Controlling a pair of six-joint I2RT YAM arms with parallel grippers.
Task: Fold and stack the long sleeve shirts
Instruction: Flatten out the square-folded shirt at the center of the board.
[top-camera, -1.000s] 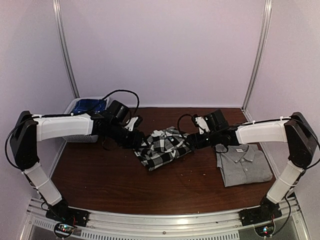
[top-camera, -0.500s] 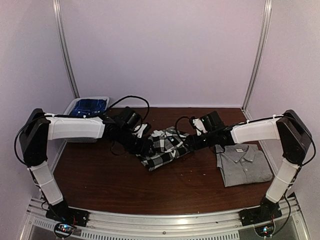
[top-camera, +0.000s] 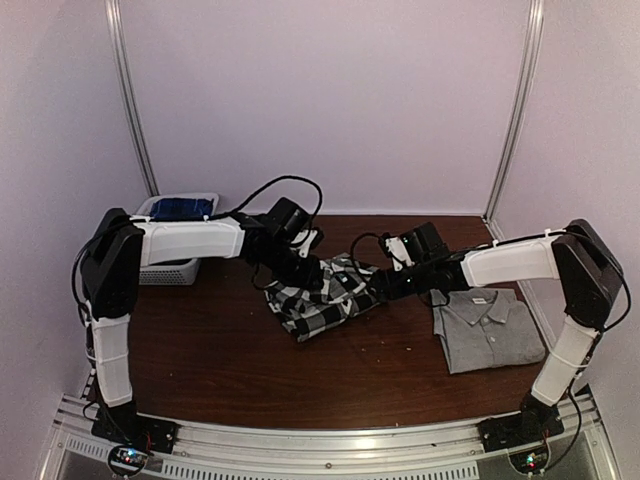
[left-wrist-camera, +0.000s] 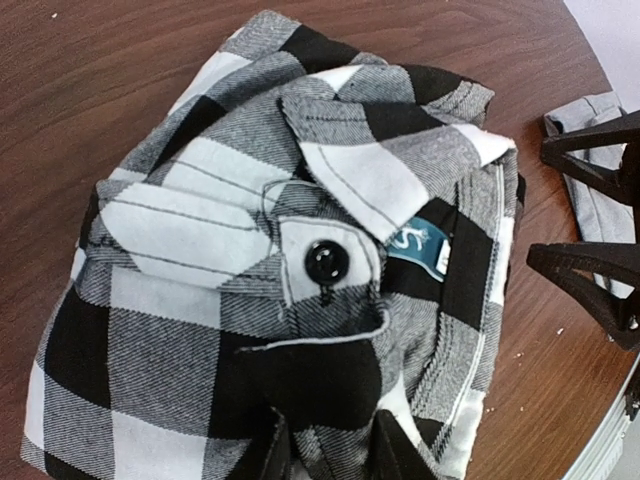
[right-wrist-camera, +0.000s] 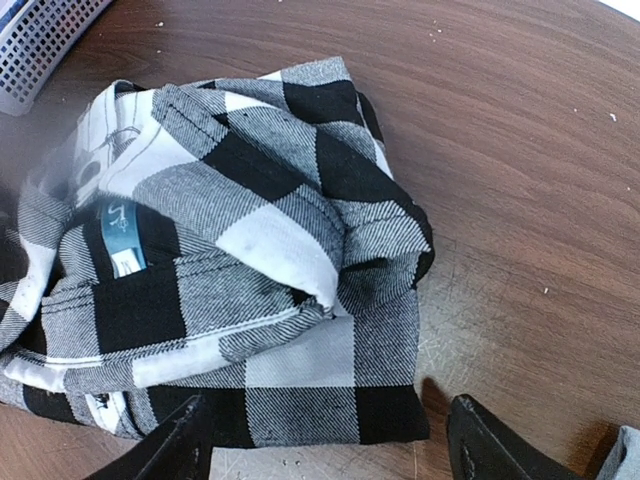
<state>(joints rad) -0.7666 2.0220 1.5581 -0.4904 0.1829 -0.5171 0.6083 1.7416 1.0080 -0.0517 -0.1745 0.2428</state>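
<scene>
The black-and-white check flannel shirt (top-camera: 325, 295) lies bunched in a rough fold at the table's middle, its collar button and a teal label showing (left-wrist-camera: 250, 250). My left gripper (top-camera: 305, 272) sits at its back left edge, fingers closed in on a ridge of check cloth (left-wrist-camera: 335, 455). From the other side, my right gripper (top-camera: 378, 285) stands open, its fingers wide apart on either side of the shirt's edge (right-wrist-camera: 325, 450) without pinching it. The grey collared shirt (top-camera: 488, 330) lies folded flat to the right, apart from both grippers.
A white mesh basket (top-camera: 165, 270) holding blue cloth (top-camera: 180, 208) stands at the back left; its corner shows in the right wrist view (right-wrist-camera: 40, 40). White walls close the table on three sides. Bare brown wood (top-camera: 220, 360) stretches in front of the shirts.
My left arm has swung right, onto the check shirt, and its jaws have narrowed onto the cloth. The right gripper has barely moved and stays open.
</scene>
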